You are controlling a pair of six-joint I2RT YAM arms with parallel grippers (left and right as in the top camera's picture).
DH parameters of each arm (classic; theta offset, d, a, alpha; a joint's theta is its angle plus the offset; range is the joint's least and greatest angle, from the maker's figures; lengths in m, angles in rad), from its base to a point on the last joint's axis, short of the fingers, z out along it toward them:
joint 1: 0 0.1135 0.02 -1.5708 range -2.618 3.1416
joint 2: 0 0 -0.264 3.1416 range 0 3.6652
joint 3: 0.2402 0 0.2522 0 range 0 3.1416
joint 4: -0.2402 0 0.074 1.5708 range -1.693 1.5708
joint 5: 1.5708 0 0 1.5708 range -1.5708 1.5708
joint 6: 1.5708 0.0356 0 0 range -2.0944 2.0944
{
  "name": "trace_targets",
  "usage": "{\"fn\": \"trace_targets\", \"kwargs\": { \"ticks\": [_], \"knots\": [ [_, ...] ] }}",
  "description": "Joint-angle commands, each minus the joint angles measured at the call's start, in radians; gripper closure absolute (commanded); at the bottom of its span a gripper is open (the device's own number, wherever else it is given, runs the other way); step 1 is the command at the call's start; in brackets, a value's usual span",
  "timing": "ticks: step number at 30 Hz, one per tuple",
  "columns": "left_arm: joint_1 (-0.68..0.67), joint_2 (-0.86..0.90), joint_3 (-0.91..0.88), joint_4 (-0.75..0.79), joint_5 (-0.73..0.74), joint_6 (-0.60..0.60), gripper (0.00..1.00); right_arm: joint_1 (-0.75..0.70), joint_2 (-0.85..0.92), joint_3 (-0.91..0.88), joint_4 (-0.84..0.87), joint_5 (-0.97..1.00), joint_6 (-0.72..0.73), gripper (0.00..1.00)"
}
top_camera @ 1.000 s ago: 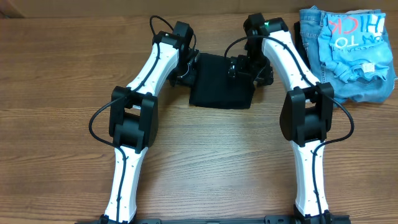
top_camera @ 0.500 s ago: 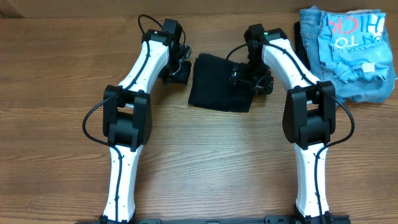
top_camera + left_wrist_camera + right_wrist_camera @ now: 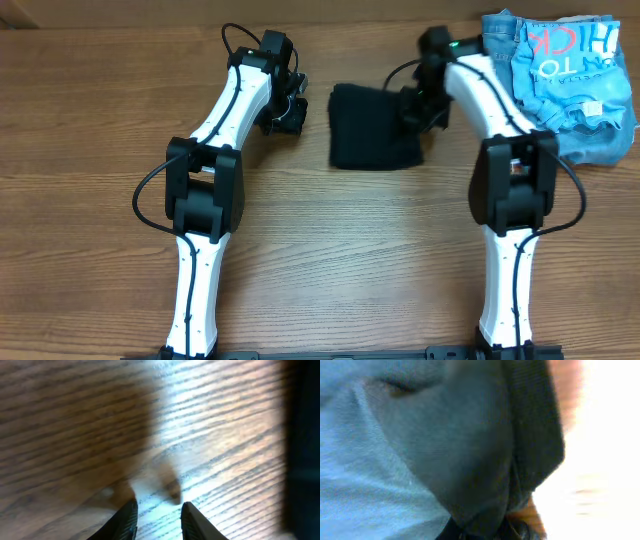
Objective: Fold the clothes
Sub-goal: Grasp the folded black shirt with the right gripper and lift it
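Where the folded black T-shirt (image 3: 375, 140) lies flat on the counter (image 3: 330, 250) between my two arms, my right pincer (image 3: 416, 112) is pressed together on a bunch of dark fabric at the shirt's right edge, the cloth gathering into the fingertips in my wrist view. My left pincer (image 3: 290, 112) hangs just left of the shirt and apart from it, fingers partly spread over bare wood with nothing between them. A light blue printed shirt (image 3: 575, 75) sits heaped on denim jeans (image 3: 497, 45) in the far right corner, near my right arm.
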Motion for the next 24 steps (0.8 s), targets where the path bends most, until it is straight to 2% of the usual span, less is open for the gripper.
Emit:
{"fn": "trace_targets", "kwargs": {
  "ticks": [1,10,15,20,24],
  "knots": [
    [0.029,0.016,0.067,-0.019,-0.021,-0.003,0.67,-0.037,-0.043,0.177,-0.014,-0.001,-0.048,0.96],
    [0.058,0.016,0.130,-0.058,-0.021,-0.003,0.67,-0.107,-0.046,0.715,-0.140,0.117,-0.105,0.96],
    [0.058,0.016,0.130,-0.066,-0.021,-0.003,0.67,-0.250,-0.047,0.978,-0.113,0.119,-0.116,0.96],
    [0.068,0.016,0.130,-0.067,-0.021,-0.003,0.67,-0.447,-0.110,1.002,-0.129,0.116,-0.126,0.96],
    [0.094,0.012,0.130,-0.067,-0.021,-0.004,0.67,-0.548,-0.118,1.001,-0.144,0.212,-0.239,0.96]
  ]
}}
